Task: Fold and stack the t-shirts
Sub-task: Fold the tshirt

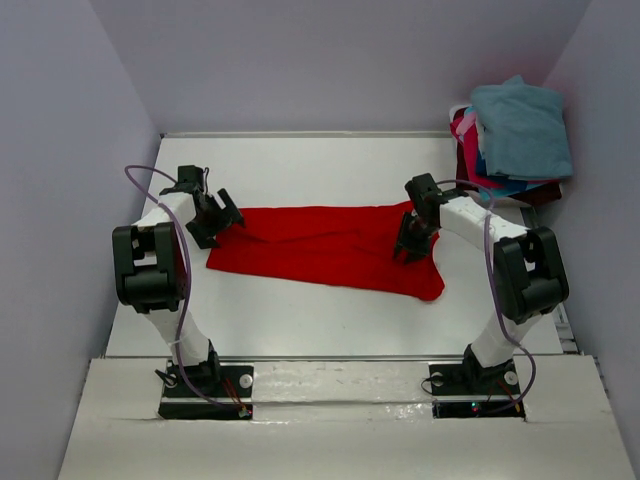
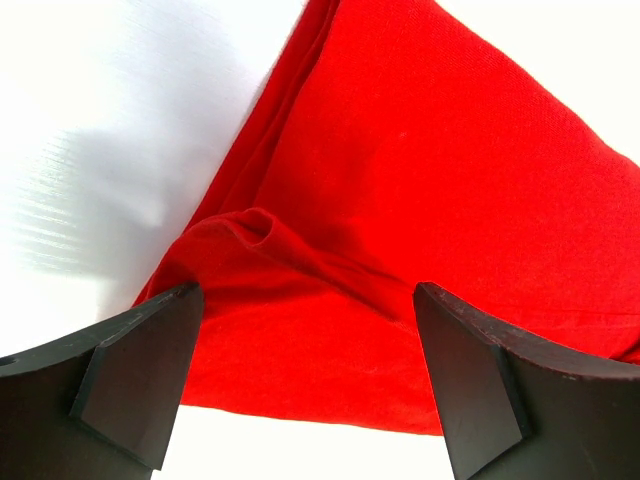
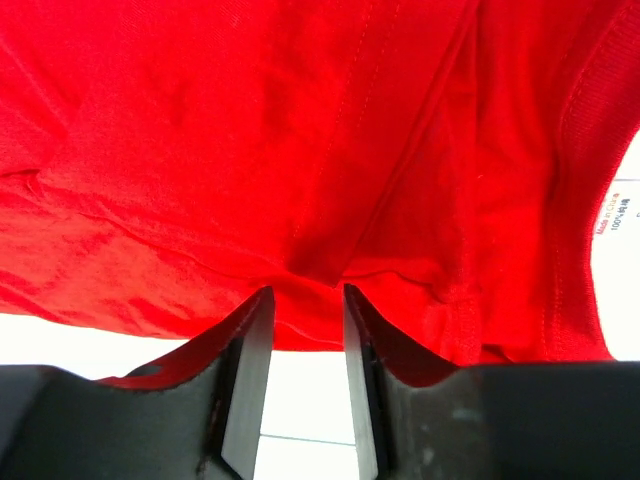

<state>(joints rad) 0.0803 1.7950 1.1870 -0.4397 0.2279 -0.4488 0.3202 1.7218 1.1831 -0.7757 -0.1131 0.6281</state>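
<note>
A bright red t-shirt (image 1: 330, 245) lies spread across the middle of the white table (image 1: 300, 320), partly folded along its length. My left gripper (image 1: 222, 215) hovers over the shirt's left end with its jaws wide open. In the left wrist view the red cloth (image 2: 420, 180) shows between the left gripper's (image 2: 305, 300) spread fingers, which hold nothing. My right gripper (image 1: 412, 245) is over the shirt's right end. In the right wrist view its jaws (image 3: 306, 295) stand a little apart, with bare table in the gap and a fold of red cloth (image 3: 300, 150) just past the tips.
A pile of other t-shirts sits at the back right corner: a teal-blue one (image 1: 520, 125) on top, with pink (image 1: 462, 130), blue (image 1: 500, 185) and dark maroon (image 1: 545, 192) beneath. Grey walls close in the table at the left, back and right.
</note>
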